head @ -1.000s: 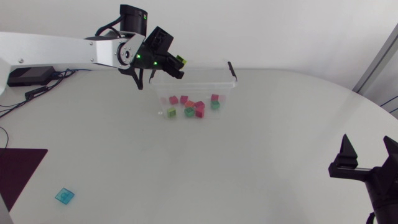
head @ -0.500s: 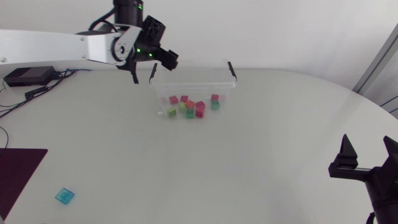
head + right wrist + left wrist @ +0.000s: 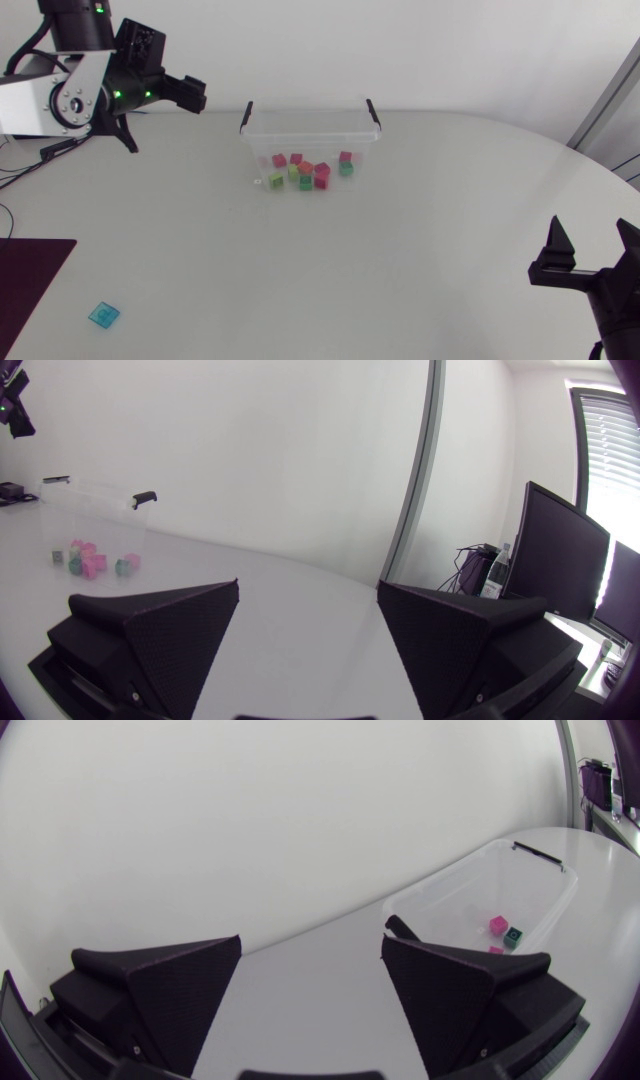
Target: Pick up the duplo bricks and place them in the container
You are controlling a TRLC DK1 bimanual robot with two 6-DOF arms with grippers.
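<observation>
Clear container (image 3: 310, 120) holds duplo bricks (image 3: 305, 170); left fingers (image 3: 170, 990), right fingers (image 3: 160, 630) wide apart, empty; teal brick (image 3: 103, 315) outside.

clr container (image 3: 310, 122), pink/grn bricks (image 3: 321, 171), teal brick (image 3: 103, 315)

White tabletop (image 3: 420, 260), matte, its far right edge curving round. Light even and soft; shadows faint. Plain white wall (image 3: 450, 50) directly behind the tabletop, unmarked. Grey vertical frame (image 3: 610, 100) at the wall's right end. On the tabletop's left side: a dark maroon mat (image 3: 30, 275) at the near edge, and black cables (image 3: 55, 147) lying loose toward the far edge.
</observation>
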